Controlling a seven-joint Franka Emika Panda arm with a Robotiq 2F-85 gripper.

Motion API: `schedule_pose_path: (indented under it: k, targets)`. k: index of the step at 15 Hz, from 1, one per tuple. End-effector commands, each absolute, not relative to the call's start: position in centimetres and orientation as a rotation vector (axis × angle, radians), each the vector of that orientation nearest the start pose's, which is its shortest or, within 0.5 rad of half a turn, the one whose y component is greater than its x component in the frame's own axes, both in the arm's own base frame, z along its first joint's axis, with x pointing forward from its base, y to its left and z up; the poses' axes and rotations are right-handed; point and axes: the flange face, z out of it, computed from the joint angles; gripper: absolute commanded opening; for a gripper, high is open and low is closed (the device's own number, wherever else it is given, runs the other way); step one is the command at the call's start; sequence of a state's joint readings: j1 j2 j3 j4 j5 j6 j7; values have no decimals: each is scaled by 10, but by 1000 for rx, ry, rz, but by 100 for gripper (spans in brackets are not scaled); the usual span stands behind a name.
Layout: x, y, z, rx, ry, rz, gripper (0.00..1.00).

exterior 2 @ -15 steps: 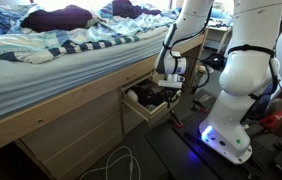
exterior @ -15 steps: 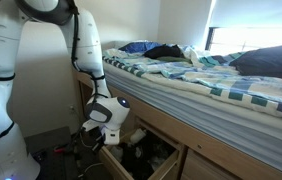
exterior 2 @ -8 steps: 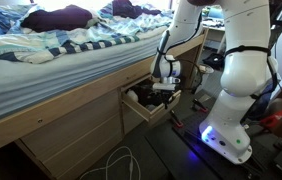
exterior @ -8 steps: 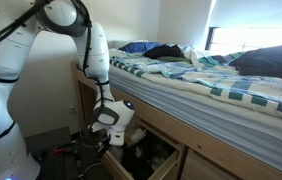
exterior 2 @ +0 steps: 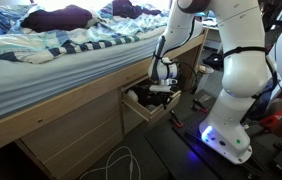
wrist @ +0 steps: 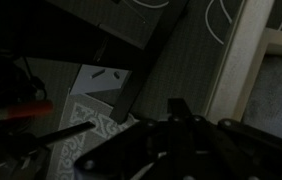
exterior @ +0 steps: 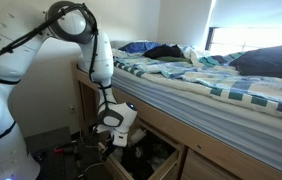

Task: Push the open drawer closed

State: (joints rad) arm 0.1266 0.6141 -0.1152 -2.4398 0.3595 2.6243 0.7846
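Note:
The drawer (exterior: 118,166) is a light tan wooden box pulled out from under the bed, dark inside with clutter in it. It also shows in an exterior view (exterior 2: 143,110) and as a pale wooden strip in the dim wrist view (wrist: 243,60). My gripper (exterior: 114,137) hangs low over the drawer's outer end, at its front rim (exterior 2: 161,90). In the wrist view the gripper (wrist: 178,108) shows a single dark tip at the centre, so the jaws look shut and empty.
The bed (exterior: 211,85) with a striped blanket overhangs the drawer. The matching wooden panels (exterior 2: 61,135) flank it. Cables (exterior 2: 121,160) lie on the floor. The robot's white base (exterior 2: 229,125) stands close by. A red item (wrist: 21,108) is on the robot's black table.
The arm has swung its elbow over, and the gripper has sunk a little lower and closer to the drawer's front. The drawer shows no clear movement.

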Motion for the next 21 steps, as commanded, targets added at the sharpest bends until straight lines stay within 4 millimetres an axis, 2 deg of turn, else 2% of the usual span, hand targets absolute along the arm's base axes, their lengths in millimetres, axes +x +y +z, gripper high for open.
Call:
schedule_pose_path:
  k: [1, 12, 17, 21]
  targets:
    - [413, -16, 40, -2706, 1754, 551, 0]
    - [434, -13, 49, -2714, 1729, 413, 0]
    - [464, -7, 65, -2789, 1631, 329, 0]
    - [485, 9, 74, -2823, 1546, 267, 0]
